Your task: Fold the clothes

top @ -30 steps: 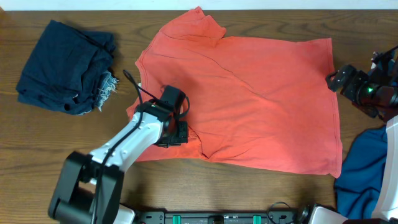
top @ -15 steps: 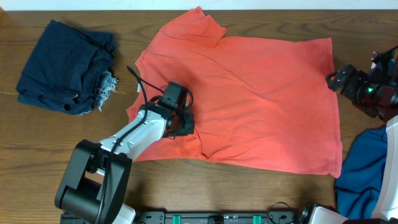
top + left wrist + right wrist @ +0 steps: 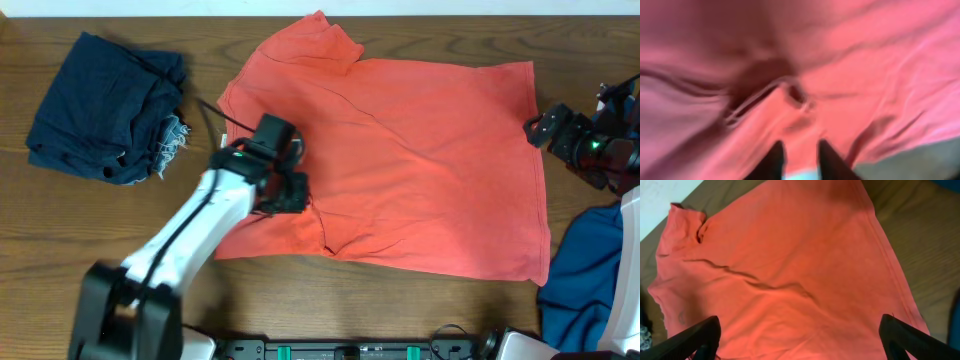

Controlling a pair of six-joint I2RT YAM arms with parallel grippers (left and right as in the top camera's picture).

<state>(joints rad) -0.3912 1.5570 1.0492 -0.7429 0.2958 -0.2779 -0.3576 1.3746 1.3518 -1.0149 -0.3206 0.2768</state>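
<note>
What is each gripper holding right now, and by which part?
Right gripper: open, nothing held. Left gripper: jaws slightly apart, above the T-shirt; the wrist view is too blurred to tell whether any cloth is pinched.

The T-shirt (image 3: 430,150) lies on the table (image 3: 60,250), another garment (image 3: 100,105) left of it.

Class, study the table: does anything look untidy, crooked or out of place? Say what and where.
The red shirt is not flat: its lower left part is puckered into a ridge beside the left gripper, and its top sleeve is crumpled. A blue cloth lies bunched at the right edge.
</note>
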